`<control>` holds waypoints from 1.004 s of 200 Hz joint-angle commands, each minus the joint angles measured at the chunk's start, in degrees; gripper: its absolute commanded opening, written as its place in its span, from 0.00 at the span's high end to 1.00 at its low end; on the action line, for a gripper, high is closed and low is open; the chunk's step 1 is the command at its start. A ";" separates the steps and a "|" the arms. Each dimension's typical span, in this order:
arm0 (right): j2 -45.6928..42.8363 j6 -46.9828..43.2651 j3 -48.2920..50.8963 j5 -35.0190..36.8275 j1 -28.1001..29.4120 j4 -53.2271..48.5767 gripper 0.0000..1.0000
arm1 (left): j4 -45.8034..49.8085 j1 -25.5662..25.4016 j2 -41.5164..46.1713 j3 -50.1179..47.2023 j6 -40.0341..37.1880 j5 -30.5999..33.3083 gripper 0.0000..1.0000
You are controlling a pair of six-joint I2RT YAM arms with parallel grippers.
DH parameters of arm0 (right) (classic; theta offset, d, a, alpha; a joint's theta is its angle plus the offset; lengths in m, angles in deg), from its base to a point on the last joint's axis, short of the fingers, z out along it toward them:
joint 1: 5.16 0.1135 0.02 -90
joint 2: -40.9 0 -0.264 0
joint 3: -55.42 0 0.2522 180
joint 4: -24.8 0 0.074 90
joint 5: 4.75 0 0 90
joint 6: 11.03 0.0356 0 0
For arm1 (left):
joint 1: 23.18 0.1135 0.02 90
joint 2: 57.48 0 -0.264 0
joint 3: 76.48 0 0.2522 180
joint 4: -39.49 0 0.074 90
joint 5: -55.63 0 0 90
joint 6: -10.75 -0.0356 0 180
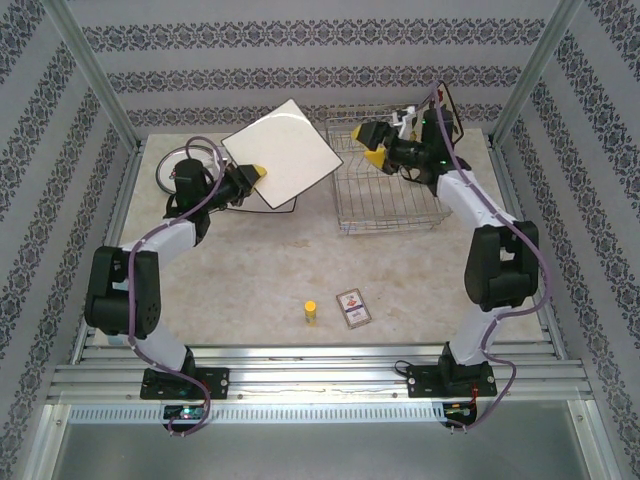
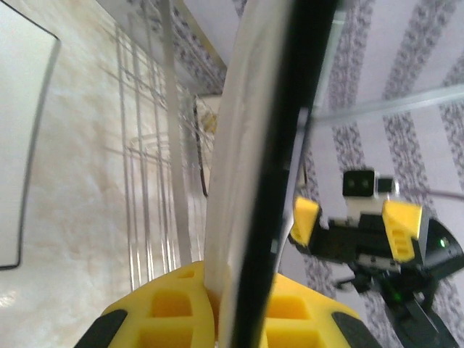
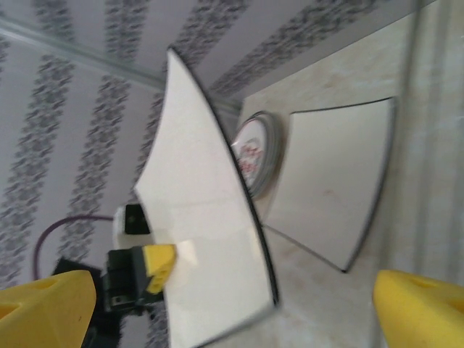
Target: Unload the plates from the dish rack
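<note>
One at a time: grips in the clenched left pincer [image 1: 258, 172] a tilted square cream dark-edged plate [image 1: 280, 148], above another square plate [image 3: 333, 181] flat on the surface [image 1: 260, 270], left of the chrome wire rack [image 1: 390, 205]; right pincer [image 2: 354, 217] released.

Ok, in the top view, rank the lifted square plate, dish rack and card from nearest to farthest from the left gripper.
1. Square plate: held in the left gripper.
2. Dish rack: to its right, at the back.
3. Card: near the table's front.

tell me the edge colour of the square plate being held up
Black, on the white square plate; the left wrist view shows it best.
</note>
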 commanded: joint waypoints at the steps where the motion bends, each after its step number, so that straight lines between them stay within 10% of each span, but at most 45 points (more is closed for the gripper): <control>1: -6.13 -12.47 -3.05 5.01 -1.23 -16.10 0.02 | -11.48 0.65 5.82 -1.38 0.39 11.48 1.00; 78: -16.94 -20.71 1.39 8.37 -1.70 -27.56 0.02 | -27.88 -6.20 -0.42 -10.41 3.02 42.83 1.00; 201: -19.48 -24.34 3.98 12.42 -1.70 -31.79 0.02 | -46.50 -12.36 -21.72 -5.19 7.05 57.81 1.00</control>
